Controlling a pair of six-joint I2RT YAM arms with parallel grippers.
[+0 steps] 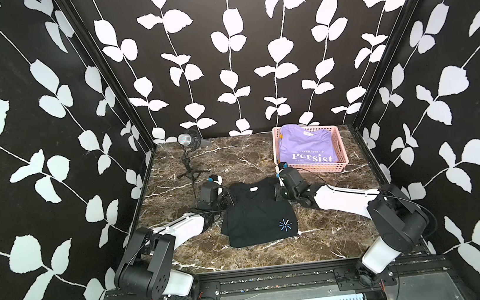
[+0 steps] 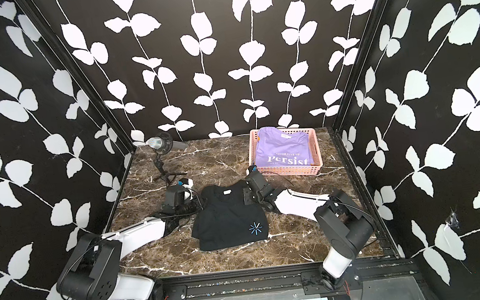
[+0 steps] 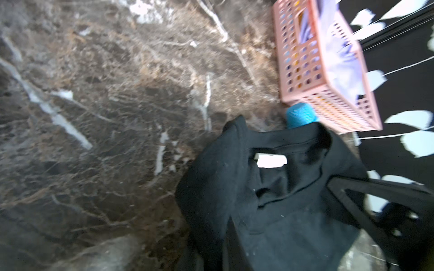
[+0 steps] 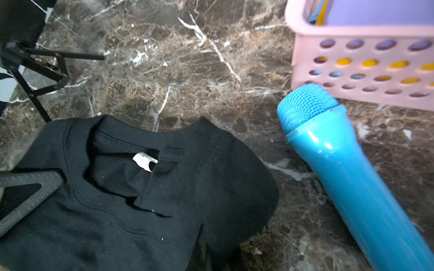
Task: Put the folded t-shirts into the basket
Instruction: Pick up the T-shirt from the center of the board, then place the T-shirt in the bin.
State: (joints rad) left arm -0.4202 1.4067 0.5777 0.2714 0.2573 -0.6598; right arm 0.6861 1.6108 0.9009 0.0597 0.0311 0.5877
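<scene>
A black folded t-shirt (image 1: 255,213) with a small blue starburst lies mid-table in both top views (image 2: 228,216), collar end away from me. My left gripper (image 1: 228,200) is shut on the collar end's left edge, where black cloth (image 3: 293,211) fills the jaws (image 3: 231,246). My right gripper (image 1: 277,194) is shut on the right edge of the same end (image 4: 204,246). The pale pink basket (image 1: 341,145) stands at the back right. A lilac "Persist" t-shirt (image 1: 306,146) lies on top in it. Yellow and blue cloth shows through the basket's holes (image 4: 352,30).
A blue toy microphone (image 4: 340,169) lies on the marble between the black shirt and the basket's near corner. A silver microphone on a black tripod (image 1: 188,139) stands at the back left. Leaf-patterned walls close in three sides.
</scene>
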